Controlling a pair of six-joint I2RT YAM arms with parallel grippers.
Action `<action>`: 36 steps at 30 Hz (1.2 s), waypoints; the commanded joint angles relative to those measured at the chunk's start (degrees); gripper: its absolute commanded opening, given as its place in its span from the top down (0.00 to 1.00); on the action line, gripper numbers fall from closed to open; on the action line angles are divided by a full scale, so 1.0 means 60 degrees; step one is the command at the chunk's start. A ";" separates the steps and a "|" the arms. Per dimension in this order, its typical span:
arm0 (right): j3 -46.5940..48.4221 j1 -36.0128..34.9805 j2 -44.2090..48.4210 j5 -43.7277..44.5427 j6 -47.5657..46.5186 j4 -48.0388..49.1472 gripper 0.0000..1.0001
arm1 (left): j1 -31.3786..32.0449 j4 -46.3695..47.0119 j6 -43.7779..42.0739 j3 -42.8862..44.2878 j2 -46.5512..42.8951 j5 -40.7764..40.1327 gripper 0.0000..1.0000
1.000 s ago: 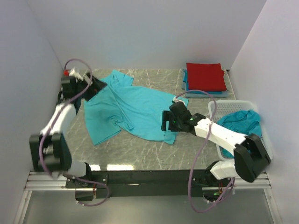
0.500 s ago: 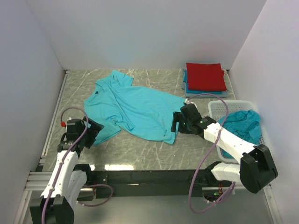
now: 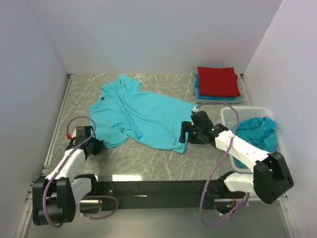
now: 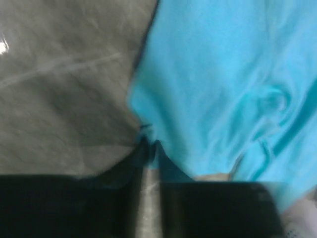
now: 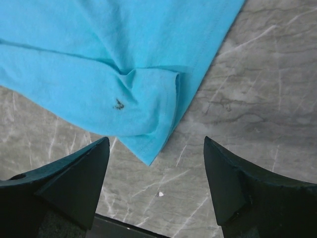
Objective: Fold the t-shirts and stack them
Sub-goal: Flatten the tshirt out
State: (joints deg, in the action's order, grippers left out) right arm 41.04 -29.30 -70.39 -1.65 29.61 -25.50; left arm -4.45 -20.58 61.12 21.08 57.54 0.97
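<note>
A turquoise t-shirt point(image 3: 143, 111) lies spread and wrinkled across the middle of the table. My left gripper point(image 3: 95, 146) sits low at its near-left corner. In the left wrist view its fingers are pressed together point(image 4: 148, 144) with a sliver of the shirt's point(image 4: 213, 74) edge between the tips. My right gripper point(image 3: 184, 136) hovers open over the shirt's near-right corner point(image 5: 148, 148), which lies between the wide-apart fingers point(image 5: 84, 178) without touching them. A folded red t-shirt point(image 3: 217, 81) rests on a folded blue one point(image 3: 218, 98) at the back right.
A white lattice basket point(image 3: 228, 116) at the right edge holds a bunched turquoise shirt point(image 3: 255, 131). White walls close in the left, back and right sides. Grey marble tabletop point(image 3: 148, 161) shows in front of the shirt.
My left arm swung from the back left of the table down to the shirt's near-left corner, and its gripper shut there. The right gripper shifted slightly right and stayed open.
</note>
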 commanded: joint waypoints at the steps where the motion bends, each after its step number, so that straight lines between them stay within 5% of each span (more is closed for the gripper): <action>1: -0.0071 -0.0082 0.0056 -0.0574 -0.0538 -0.0043 0.18 | 0.0023 0.0338 -0.0328 -0.0408 0.0677 -0.0616 0.98; 7: -0.0320 -0.1090 0.0174 -0.0472 -0.0644 -0.0292 0.19 | 0.0024 0.0413 -0.1017 0.0148 0.1470 -0.0747 1.00; 22: -0.0145 -0.1518 -0.1715 0.0436 0.0705 0.0749 0.32 | -0.0152 -0.2545 0.1061 0.0983 -0.3100 -0.4804 1.00; 24: -0.0247 -0.1518 -0.1774 0.0378 0.0865 0.0734 0.48 | -0.0167 -0.2751 0.1326 0.1158 -0.3247 -0.4719 1.00; 26: -0.0335 -0.1504 -0.1643 0.0596 0.0983 0.0398 0.81 | -0.0182 -0.2970 0.1559 0.1261 -0.3421 -0.4863 1.00; 31: -0.0555 -0.1474 -0.0647 0.0993 0.0970 -0.0245 0.98 | -0.0196 -0.3644 0.2233 0.1481 -0.4066 -0.5479 1.00; 36: -0.0935 -0.1474 0.0012 0.0818 0.1100 -0.0993 0.97 | -0.0196 -0.4391 0.2615 0.1540 -0.4653 -0.5874 1.00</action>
State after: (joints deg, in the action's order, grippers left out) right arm 37.12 -38.11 -73.17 2.09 35.07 -26.26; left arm -5.28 -42.48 73.41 27.86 31.00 -30.15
